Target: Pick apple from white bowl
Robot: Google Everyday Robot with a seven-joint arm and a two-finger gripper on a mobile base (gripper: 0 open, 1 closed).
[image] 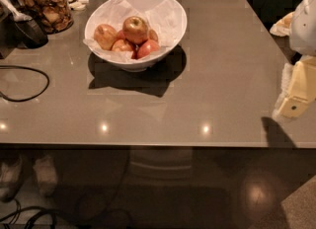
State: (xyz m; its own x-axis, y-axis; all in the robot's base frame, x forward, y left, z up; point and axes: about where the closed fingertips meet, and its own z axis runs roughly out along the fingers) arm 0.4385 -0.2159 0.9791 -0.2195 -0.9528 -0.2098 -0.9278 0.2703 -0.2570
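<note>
The white bowl (pixel 168 20), lined with crinkled white paper, stands at the back left of the grey table. The apple (pixel 136 29), golden-yellow with an orange-red blush and a stem dimple, sits on top of the pile in it. A paler yellowish apple (pixel 105 36) lies to its left and smaller redder apples (pixel 148 48) lie in front. My gripper (pixel 296 95) is at the right edge of the view, pale yellow and white, far right of the bowl and above the table's right side.
A glass jar of brown snacks (pixel 48 5) stands at the back left. A dark object (pixel 29 31) with a spoon lies beside it. A black cable (pixel 24 82) loops across the table's left side. The table's front edge (pixel 148 146) runs across the middle.
</note>
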